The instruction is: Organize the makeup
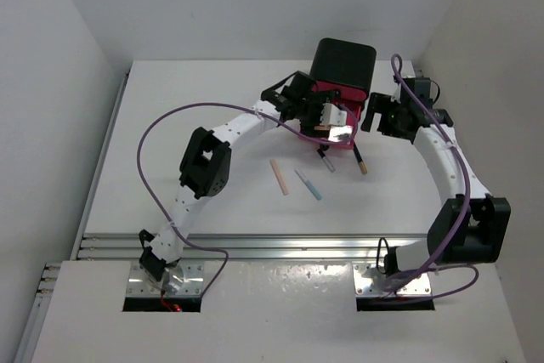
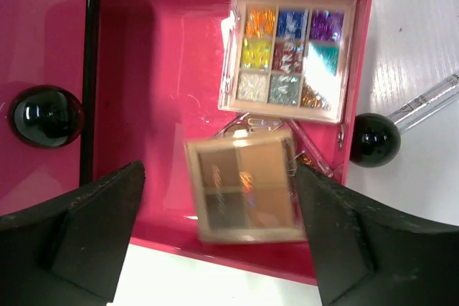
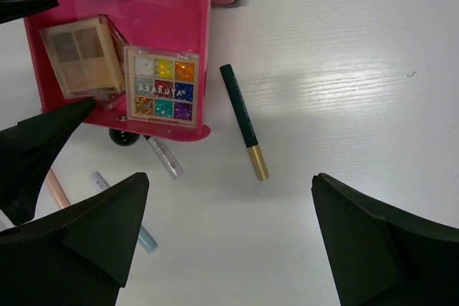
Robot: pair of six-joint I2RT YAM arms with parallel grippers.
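Tan palette (image 2: pixel 244 191) lies in pink drawer (image 2: pixel 158 69); left end effector (image 2: pixel 219 171), right end effector (image 3: pixel 229 177) gape empty

In the pulled-out drawer (image 2: pixel 158 69) the nine-pan palette (image 2: pixel 290 55) and the four-pan palette (image 2: pixel 244 188) lie side by side, the latter seemingly atop something smaller. On the surface (image 1: pixel 212 108), a slim tube (image 3: pixel 165 155) lies just before the drawer. A pencil (image 3: pixel 244 120) lies before its right corner. A stick (image 1: pixel 280 177) and a second stick (image 1: pixel 308 184) lie farther before it.

Partly seen at the drawer (image 2: pixel 165 91)
Left wrist view: the brown palette (image 2: pixel 247 190) is blurred and hides shiny items I cannot name; the clear tube (image 2: pixel 429 102) runs off the right edge. Right wrist view: fingers (image 3: pixel 79 238) cover parts of the pink stick (image 3: pixel 56 188) and blue stick (image 3: pixel 147 240).
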